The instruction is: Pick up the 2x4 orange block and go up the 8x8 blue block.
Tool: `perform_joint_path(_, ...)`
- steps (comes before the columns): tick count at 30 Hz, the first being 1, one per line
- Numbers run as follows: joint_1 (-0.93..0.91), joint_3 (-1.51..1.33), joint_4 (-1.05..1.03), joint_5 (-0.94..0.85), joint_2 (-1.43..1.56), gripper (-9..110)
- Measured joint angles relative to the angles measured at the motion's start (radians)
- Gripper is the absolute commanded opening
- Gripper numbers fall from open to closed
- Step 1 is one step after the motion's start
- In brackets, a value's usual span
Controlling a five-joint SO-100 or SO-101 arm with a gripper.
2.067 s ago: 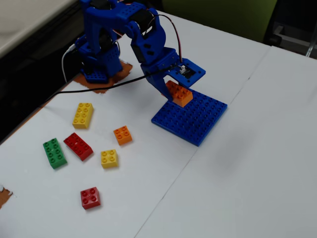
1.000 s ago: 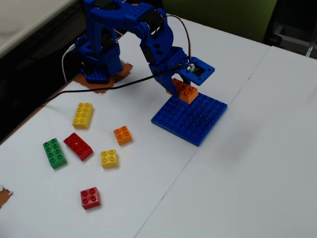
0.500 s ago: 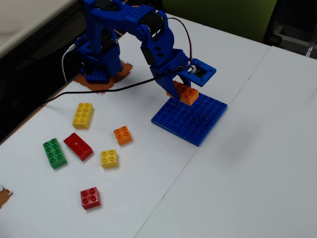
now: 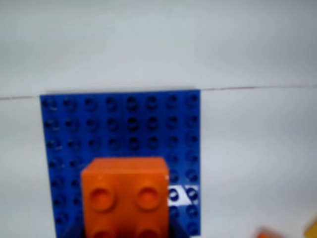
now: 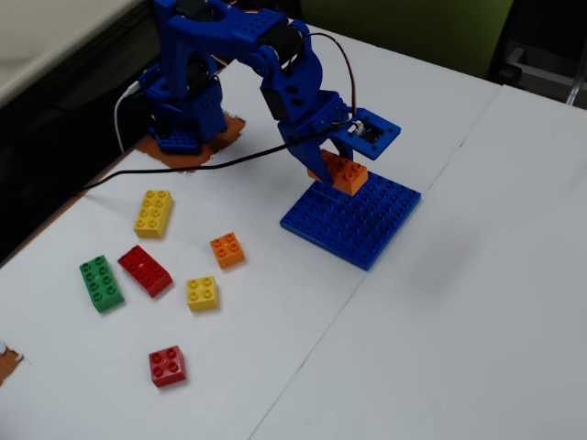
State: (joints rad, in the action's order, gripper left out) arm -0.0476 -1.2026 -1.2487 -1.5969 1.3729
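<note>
The 2x4 orange block (image 5: 343,173) is held in my gripper (image 5: 332,165) over the back-left part of the 8x8 blue block (image 5: 358,220). I cannot tell whether it touches the studs. In the wrist view the orange block (image 4: 126,193) fills the lower middle, with four of its studs showing. The blue baseplate (image 4: 124,124) spreads behind and around it. My gripper (image 4: 126,234) is shut on the orange block, with only dark finger edges showing at its lower corners.
Loose bricks lie on the white table to the left of the plate in the fixed view: a yellow 2x4 (image 5: 153,213), a small orange brick (image 5: 227,249), a red 2x4 (image 5: 145,270), a green 2x4 (image 5: 101,282), a small yellow brick (image 5: 202,293) and a small red brick (image 5: 167,366). The arm base (image 5: 183,128) stands at the back left.
</note>
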Motion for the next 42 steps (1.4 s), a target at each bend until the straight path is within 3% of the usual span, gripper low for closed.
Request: perform_joint_path(42, 0.000, 0.000, 0.000, -0.015, 0.000, 0)
